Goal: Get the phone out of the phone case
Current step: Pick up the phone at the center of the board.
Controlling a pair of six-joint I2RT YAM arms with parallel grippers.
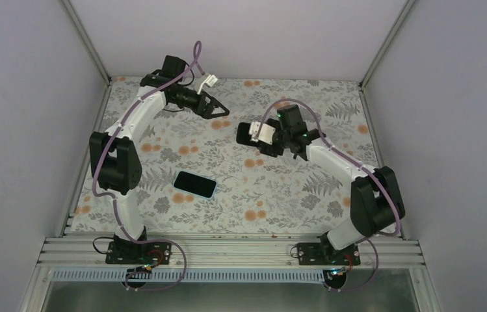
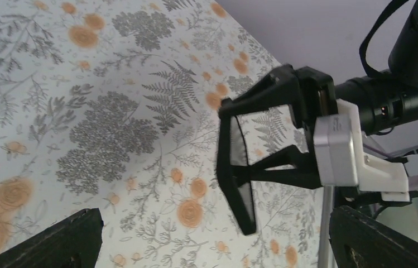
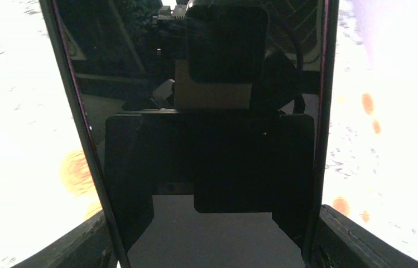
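From above, the surface (image 1: 279, 195) has a cloth on it with grey leaves and orange flowers. Plain pale walls (image 1: 227, 32) stand on three sides. A metal rail (image 1: 227, 250) runs along the near edge, where both arms are bolted.

The left tool (image 1: 220, 109) hangs near the far side with its fingers apart and nothing in them. The right tool (image 1: 247, 135) is near it, a bit to the right. It is clamped on a flat dark thing, the phone (image 1: 243, 129). On the cloth by the left arm lies the phone case (image 1: 195, 184), I think. It is a dark slab with a pale blue rim, too small to be sure of.

From the left wrist, the left tool's black fingers (image 2: 67, 240) peek in at the two bottom corners, wide apart, with the flower cloth below. Ahead, the right tool grips the phone (image 2: 244, 195) up off the surface. The phone's face shows at a slant. The right arm is cut off at the edge of the picture.

From the right wrist, the phone (image 3: 206, 167) fills the middle, dark and shiny like a mirror. It is squeezed between the two fingers (image 3: 357, 240). Its top is cut off. The cloth on both sides is so bright that only a few orange spots show.
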